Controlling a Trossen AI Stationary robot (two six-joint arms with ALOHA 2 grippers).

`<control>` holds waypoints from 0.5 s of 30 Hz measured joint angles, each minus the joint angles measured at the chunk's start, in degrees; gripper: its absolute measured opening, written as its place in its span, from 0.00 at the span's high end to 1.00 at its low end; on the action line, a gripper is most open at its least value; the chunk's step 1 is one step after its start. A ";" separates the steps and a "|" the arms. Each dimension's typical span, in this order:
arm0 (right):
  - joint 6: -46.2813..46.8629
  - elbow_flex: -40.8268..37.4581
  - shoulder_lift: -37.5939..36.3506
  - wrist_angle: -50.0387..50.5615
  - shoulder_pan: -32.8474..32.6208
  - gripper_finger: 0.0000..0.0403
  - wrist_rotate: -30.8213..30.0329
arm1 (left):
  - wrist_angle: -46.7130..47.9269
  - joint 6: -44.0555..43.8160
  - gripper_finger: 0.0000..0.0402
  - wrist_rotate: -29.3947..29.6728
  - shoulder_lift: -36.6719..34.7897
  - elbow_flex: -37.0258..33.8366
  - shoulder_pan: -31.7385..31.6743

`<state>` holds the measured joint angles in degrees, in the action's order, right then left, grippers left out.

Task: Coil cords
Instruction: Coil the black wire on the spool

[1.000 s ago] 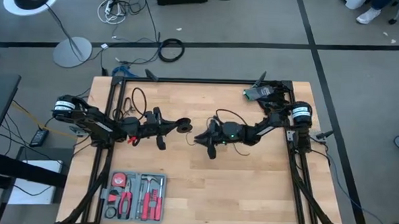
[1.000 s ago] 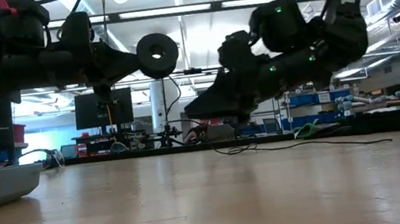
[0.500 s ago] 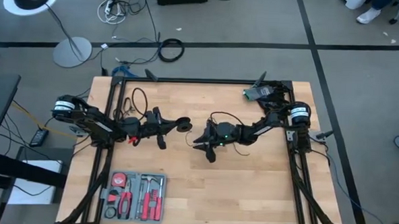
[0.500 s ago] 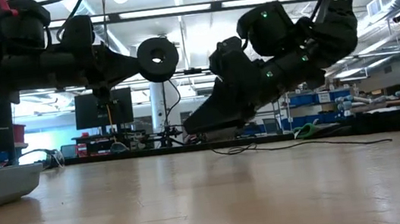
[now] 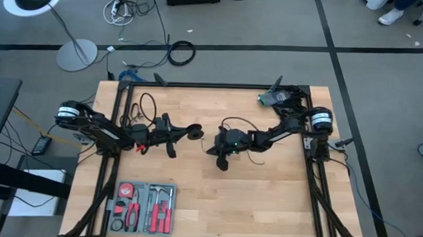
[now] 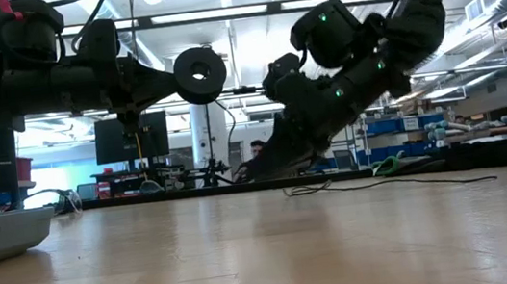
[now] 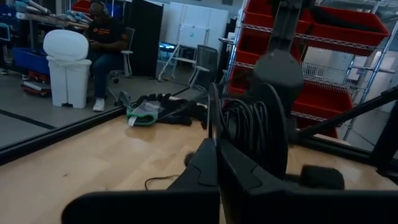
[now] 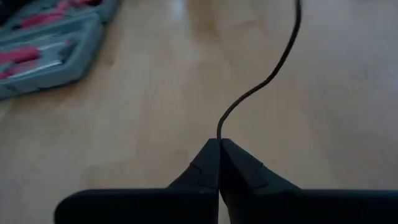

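Black wire (image 8: 261, 84) runs from my right gripper (image 8: 219, 148), whose fingers are pinched tight on it, low over the table (image 5: 265, 199) near its middle. Beside it, my left gripper (image 5: 184, 131) is clamped on the spool (image 6: 200, 73).

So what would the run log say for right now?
left gripper: shut on spool | right gripper: shut on wire | coiling unfinished

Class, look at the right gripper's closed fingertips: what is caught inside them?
The right gripper is shut on the thin black wire, which runs off across the table. The pinched stretch is hidden.
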<state>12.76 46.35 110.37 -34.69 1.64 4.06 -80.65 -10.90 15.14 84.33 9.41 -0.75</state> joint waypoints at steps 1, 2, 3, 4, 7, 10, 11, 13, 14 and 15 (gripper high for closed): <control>-0.26 0.00 -1.35 2.17 0.25 0.99 -0.83 | 0.07 0.00 1.00 -0.01 0.00 0.00 0.00; -0.61 0.00 -2.94 4.56 0.35 0.99 -1.77 | 0.25 0.00 1.00 -0.01 -0.01 0.00 0.00; -0.71 0.00 -4.75 7.14 0.50 0.99 -3.15 | 0.54 -0.02 1.00 -0.01 -0.02 0.00 0.00; -0.76 0.00 -6.47 9.38 0.60 0.99 -4.49 | 1.19 -0.02 1.00 -0.01 -0.02 0.00 0.00; -1.33 0.00 -12.38 14.82 0.89 0.99 -7.58 | 3.09 -0.18 1.00 -0.03 -0.02 0.00 0.00; -1.99 0.00 -17.39 16.49 1.21 0.99 -9.65 | 4.99 -0.26 1.00 -0.05 -0.02 0.00 0.00; -2.61 0.01 -18.64 16.42 1.25 1.00 -10.01 | 5.51 -0.31 1.00 -0.05 -0.02 0.09 0.00; -4.03 0.62 -20.61 16.86 1.30 1.00 -10.61 | 7.15 -0.96 1.00 -0.07 -0.02 0.81 0.00; -4.85 1.22 -21.12 16.91 1.30 1.00 -10.76 | 8.06 -1.25 1.00 -0.09 -0.02 1.13 0.00; -5.79 2.03 -21.39 16.80 1.30 1.00 -10.74 | 9.43 -1.38 1.00 -0.07 -0.02 1.71 0.00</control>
<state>6.97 48.37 88.98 -17.89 2.94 -6.68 -71.22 -12.27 15.07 84.31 11.12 -0.75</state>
